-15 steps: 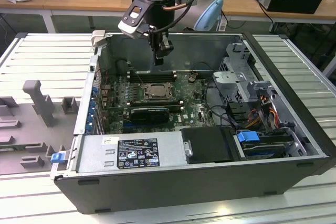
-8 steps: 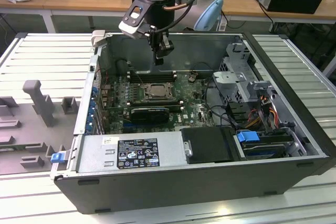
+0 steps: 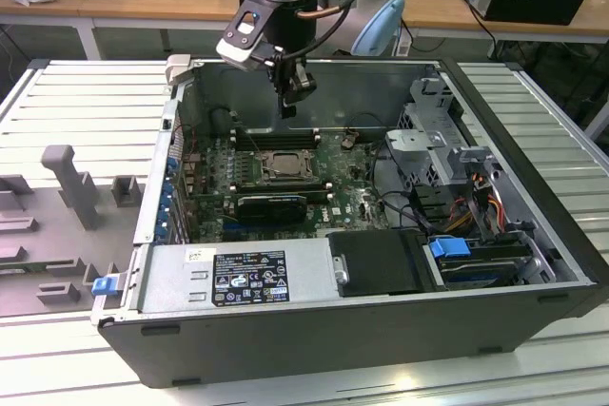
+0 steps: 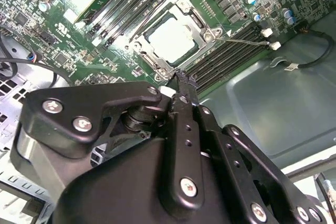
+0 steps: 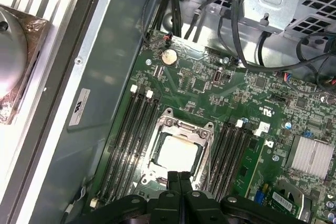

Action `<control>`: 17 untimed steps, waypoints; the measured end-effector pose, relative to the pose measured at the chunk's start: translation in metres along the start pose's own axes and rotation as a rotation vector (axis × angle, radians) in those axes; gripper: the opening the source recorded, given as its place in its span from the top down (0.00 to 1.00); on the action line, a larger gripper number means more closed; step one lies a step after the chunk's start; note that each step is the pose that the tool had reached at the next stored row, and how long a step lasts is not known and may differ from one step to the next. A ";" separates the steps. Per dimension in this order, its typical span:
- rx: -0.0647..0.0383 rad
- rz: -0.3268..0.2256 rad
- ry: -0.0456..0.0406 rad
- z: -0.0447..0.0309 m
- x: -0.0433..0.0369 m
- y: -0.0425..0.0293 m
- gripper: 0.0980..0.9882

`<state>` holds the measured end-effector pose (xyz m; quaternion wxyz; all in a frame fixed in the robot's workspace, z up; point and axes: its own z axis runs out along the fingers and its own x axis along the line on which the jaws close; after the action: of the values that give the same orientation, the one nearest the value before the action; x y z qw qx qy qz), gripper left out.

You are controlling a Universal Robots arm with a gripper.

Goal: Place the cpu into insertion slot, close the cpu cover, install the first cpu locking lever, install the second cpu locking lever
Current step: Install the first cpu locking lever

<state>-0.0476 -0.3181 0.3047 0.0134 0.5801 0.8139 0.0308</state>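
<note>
fingers [image 5: 174, 183]: pressed together, only a thin seam between them in the first wrist view; nothing held
gripper [image 3: 289, 107]: hangs inside the open computer case [image 3: 314, 335], above the motherboard [image 3: 354, 203], not touching it; in the exterior view it sits just past the far edge of the socket, near the case's back wall
gripper tip, wrist views: in both wrist views the tip [image 5: 179, 175] [image 4: 181, 75] lines up with one edge of the socket
cpu [image 5: 178, 154]: seated flat in the insertion slot [image 3: 264, 167]; silver top shows through the cover window, also in the second wrist view [image 4: 170, 38] and the exterior view [image 3: 283, 166]
cpu cover [image 5: 184, 126]: down flat over the cpu, frame around the silver top on all sides
locking lever [image 4: 241, 40]: thin wire rod juts from one socket corner and lies across the neighbouring memory slots in the second wrist view; can't tell whether it is latched
other lever: can't make it out
memory slots [image 5: 128, 140]: long black rows on both sides of the socket, those in the first wrist view empty
coin battery [image 5: 168, 56]: on the board, well away from the socket
heatsink [image 5: 311, 158]: silver finned block, past the memory slots on one side
case placement: lies on its side, open face up, on a grey ribbed table [image 3: 86, 111]
</note>
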 end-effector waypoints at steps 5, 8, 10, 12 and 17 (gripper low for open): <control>0.001 -0.065 0.0043 0.0000 0.0000 0.0000 0.99; 0.001 -0.102 0.0067 0.0000 0.0000 0.0000 0.99; 0.002 -0.124 0.0082 0.0000 0.0000 0.0000 0.99; 0.002 -0.147 0.0097 0.0000 0.0000 0.0000 0.99; 0.003 -0.260 0.0171 0.0002 -0.0001 -0.0001 0.99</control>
<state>-0.0477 -0.3182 0.3045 0.0094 0.4696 0.8822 0.0324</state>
